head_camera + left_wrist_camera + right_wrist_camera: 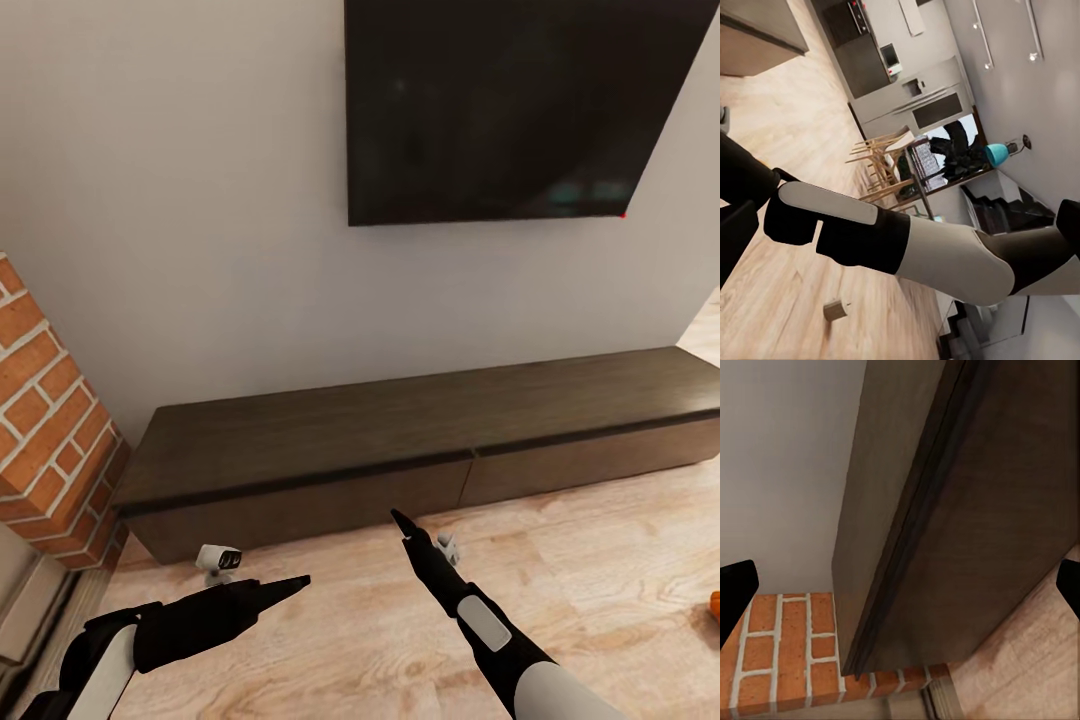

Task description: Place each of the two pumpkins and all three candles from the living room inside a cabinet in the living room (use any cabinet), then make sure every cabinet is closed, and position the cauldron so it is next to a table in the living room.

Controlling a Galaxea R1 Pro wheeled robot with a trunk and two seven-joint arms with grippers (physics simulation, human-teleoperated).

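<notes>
Head view: my left gripper (296, 581) and right gripper (400, 520) are both open, hovering just short of the cabinet (420, 440), fronts closed.
R wrist view: fingertips (736, 585) spread wide, cabinet (967, 525) dead ahead beside the brick fireplace (787, 652).

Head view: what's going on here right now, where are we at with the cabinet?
The robot faces the long dark cabinet under the wall TV, brick fireplace at its left. Both front panels look shut. The left gripper and right gripper hover low in front of it, holding nothing; the right gripper is open. Two small pale wrist cameras sit on the robot's arms, and something orange shows at the right edge.
</notes>
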